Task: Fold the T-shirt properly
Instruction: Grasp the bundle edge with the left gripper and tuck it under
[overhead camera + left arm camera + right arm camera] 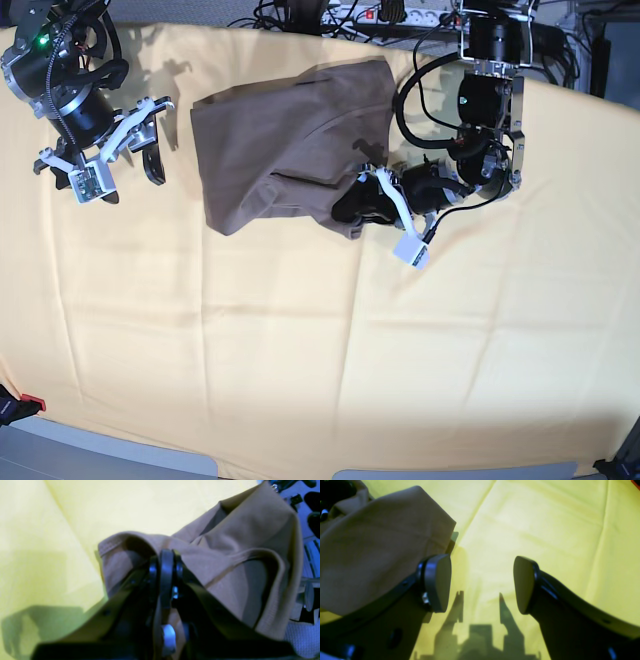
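The taupe-brown T-shirt (285, 140) lay partly folded and rumpled on the pale yellow cloth (300, 340) covering the counter, toward the far side. The left end effector (166, 562) was clamped on a bunched fold at the shirt's hemmed edge, its 2 fingers pressed together with fabric draped around them. The right end effector (482, 585) hung well above the cloth beside the shirt's other edge, its fingers (437, 582) spread wide apart and gripping nothing.
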`<state>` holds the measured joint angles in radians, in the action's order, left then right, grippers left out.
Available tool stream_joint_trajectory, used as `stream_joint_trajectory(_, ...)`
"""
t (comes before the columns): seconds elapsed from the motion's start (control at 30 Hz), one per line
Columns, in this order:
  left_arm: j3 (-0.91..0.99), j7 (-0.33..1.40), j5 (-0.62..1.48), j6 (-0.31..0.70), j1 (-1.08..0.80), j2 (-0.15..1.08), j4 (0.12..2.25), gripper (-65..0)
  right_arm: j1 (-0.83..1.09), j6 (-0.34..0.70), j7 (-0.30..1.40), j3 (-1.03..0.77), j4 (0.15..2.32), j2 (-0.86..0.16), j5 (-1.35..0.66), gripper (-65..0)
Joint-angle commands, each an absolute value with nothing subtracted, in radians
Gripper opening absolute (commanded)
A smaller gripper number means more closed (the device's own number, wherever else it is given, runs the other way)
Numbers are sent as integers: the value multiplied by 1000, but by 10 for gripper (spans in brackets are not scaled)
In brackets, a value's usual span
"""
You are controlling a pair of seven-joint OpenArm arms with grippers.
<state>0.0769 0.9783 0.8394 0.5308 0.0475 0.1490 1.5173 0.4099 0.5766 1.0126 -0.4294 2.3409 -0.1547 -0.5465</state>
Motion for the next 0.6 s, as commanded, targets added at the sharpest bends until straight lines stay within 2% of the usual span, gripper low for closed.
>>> stream_joint_trajectory(0.0,80,939,864,537,67,150,1533,-650,406,578,986,-433,2356,-164,-554,-235)
stream_joint_trajectory(0.33,226,969,987,542,70,150,1536,-650,407,595,983,-433,2356,-164,-554,-235)
stream_joint_trajectory(0.57,356,1086,1188,669,63,150,1536,-650,406,597,983,-433,2356,-164,-594,-235)
